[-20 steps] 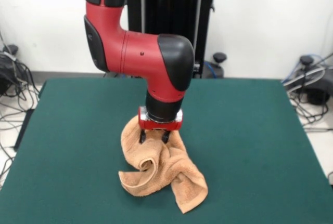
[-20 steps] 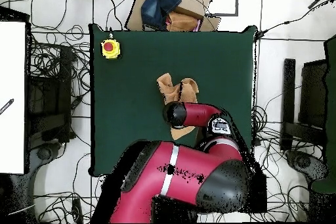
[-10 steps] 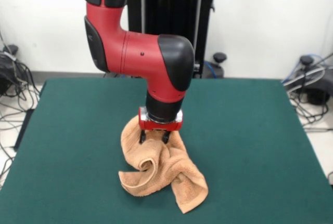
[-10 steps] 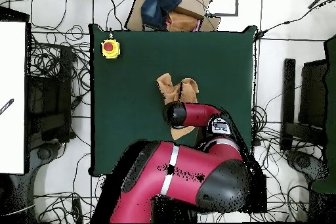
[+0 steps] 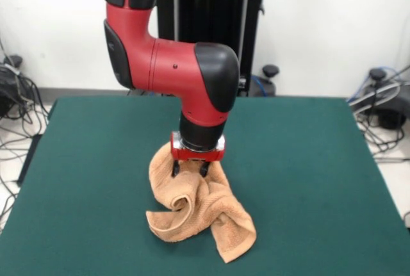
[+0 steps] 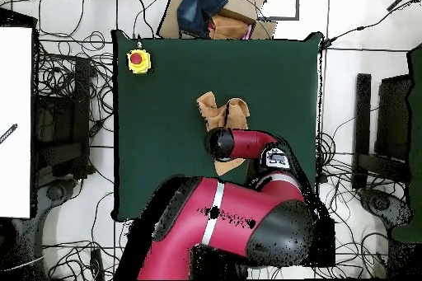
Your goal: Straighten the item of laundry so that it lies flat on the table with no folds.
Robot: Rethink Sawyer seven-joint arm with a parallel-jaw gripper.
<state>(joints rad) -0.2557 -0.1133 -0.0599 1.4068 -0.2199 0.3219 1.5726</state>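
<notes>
Front and overhead views of one moment in a flattening task. The peach-orange towel (image 5: 195, 209) is lying crumpled near the middle of the green desk (image 5: 307, 180), well clear of every edge; in the overhead view the towel (image 6: 222, 113) is showing partly from under the arm's wrist, away from the yellow box with a red button (image 6: 138, 61) sitting near one desk corner. The pincer (image 5: 189, 169) is standing upright over the towel's far part, its two dark fingers (image 5: 175, 168) spread apart and pressing down into the cloth (whether they are pinching any fabric between them cannot be told, and they are reading as released rather than clenched).

Progress: the task is looking barely begun. The towel is twisting into a roll across its middle, one end is curling up into a loop at the near left, and another lobe is trailing toward the desk's near edge. No hem is lying straight and no corner is spread out. Left to do, as a judgement: gripping an edge or corner, drawing it outward to undo the twist, then spreading the remaining folds until the cloth is resting in a single layer.
</notes>
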